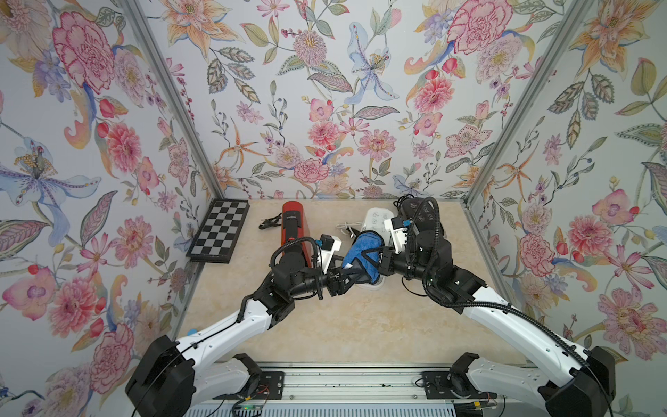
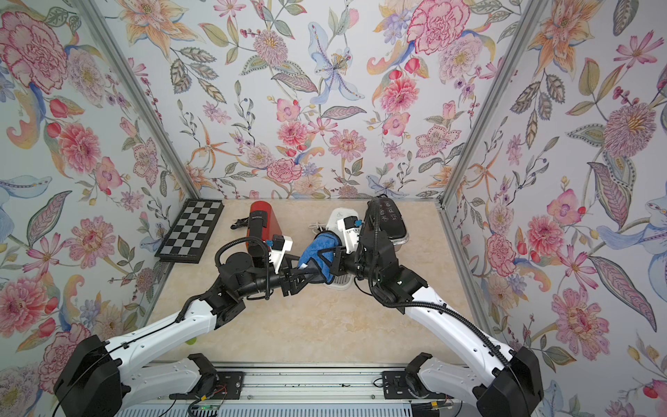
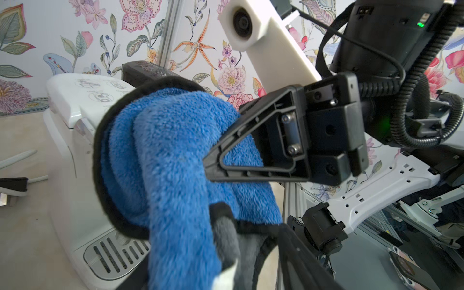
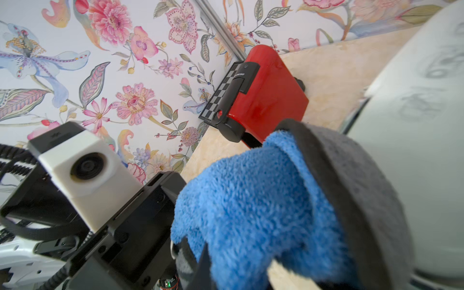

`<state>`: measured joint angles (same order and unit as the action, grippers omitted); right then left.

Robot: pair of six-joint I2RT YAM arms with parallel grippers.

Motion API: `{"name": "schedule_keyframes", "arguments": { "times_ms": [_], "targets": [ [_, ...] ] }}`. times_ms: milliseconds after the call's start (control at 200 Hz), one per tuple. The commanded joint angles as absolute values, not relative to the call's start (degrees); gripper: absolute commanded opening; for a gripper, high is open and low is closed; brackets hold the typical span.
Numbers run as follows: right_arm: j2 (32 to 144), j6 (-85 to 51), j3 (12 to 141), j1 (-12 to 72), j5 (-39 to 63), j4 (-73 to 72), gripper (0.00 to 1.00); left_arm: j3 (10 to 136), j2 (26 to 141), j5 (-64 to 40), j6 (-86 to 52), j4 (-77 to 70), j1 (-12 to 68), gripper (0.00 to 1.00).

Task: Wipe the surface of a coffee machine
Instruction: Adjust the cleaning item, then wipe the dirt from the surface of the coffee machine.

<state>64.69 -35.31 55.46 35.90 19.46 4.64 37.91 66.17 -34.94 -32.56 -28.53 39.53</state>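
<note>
The right claw pinches the cloth; the left claw stands wide (a handover, I judge). Back left off toward 8 o'clock, then press cloth flat on the white machine.

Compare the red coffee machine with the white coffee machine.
The red coffee machine is red with a black strip along its top; the white coffee machine is white with printed icons on its lid. The red one stands nearer the chessboard; the white one stands nearer the middle. The blue cloth is held in front of the white one, not the red one. Both stand on the table.
</note>
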Motion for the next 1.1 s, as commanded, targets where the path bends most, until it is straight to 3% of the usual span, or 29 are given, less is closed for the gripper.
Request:
{"name": "schedule_keyframes", "arguments": {
  "times_ms": [0,200,675,951,1096],
  "targets": [
    [63.6,-33.7,59.3,31.0,16.8,9.7,0.0,37.8,64.1,-29.2,-29.6,-24.7,37.7,0.79],
    [70.3,-29.7,62.9,27.5,15.8,10.4,0.0,35.6,63.4,-27.6,-29.5,-23.8,36.5,0.79],
    [91.4,-17.3,81.6,25.3,-0.2,20.8,0.0,30.9,60.4,-25.2,-31.5,-23.9,35.9,0.77],
    [90.9,-15.3,81.0,23.0,-4.2,23.1,0.0,30.8,60.0,-24.4,-32.1,-23.3,35.9,0.76],
    [87.5,-15.7,78.8,21.1,-0.7,23.8,0.0,30.9,60.5,-24.3,-32.0,-23.1,35.9,0.76]
  ]
}}
